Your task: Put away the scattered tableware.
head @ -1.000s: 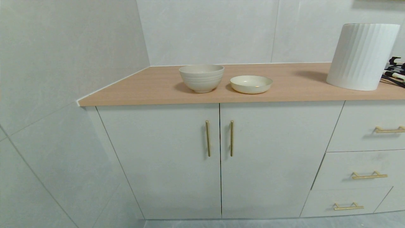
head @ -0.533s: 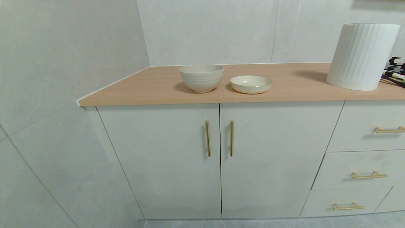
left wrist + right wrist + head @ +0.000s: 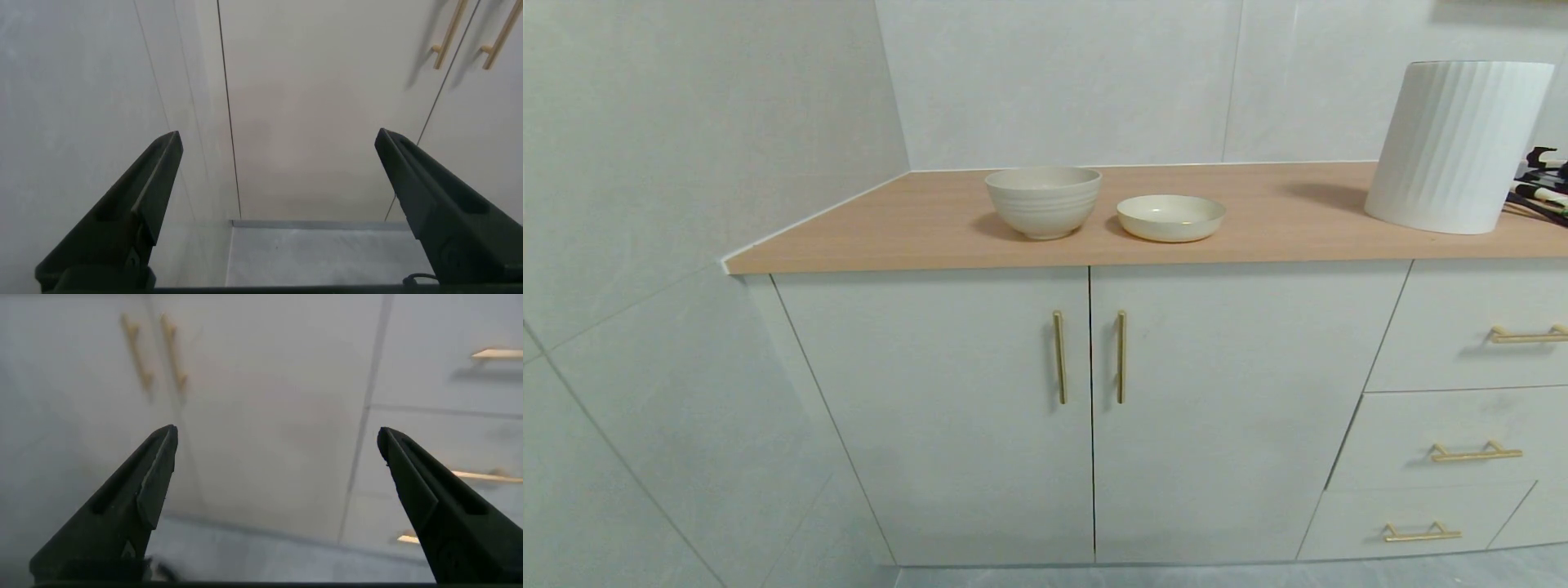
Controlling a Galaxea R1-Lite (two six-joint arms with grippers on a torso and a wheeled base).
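Note:
A deep ribbed cream bowl (image 3: pixel 1044 201) stands on the wooden countertop (image 3: pixel 915 224), with a shallow cream dish (image 3: pixel 1171 216) just to its right, the two apart. Below them are two closed white cabinet doors (image 3: pixel 947 408) with gold handles (image 3: pixel 1059 356). My left gripper (image 3: pixel 278 147) is open, low down, facing the left cabinet door near the side wall. My right gripper (image 3: pixel 278 445) is open too, facing the cabinet doors (image 3: pixel 270 408) and drawers. Nothing is between either pair of fingers.
A tall white ribbed cylinder (image 3: pixel 1458 145) stands at the counter's right, with dark utensils (image 3: pixel 1539 188) behind it. Three drawers with gold handles (image 3: pixel 1474 452) are right of the doors. A tiled wall (image 3: pixel 645 245) closes the left side; grey floor (image 3: pixel 319 257) lies below.

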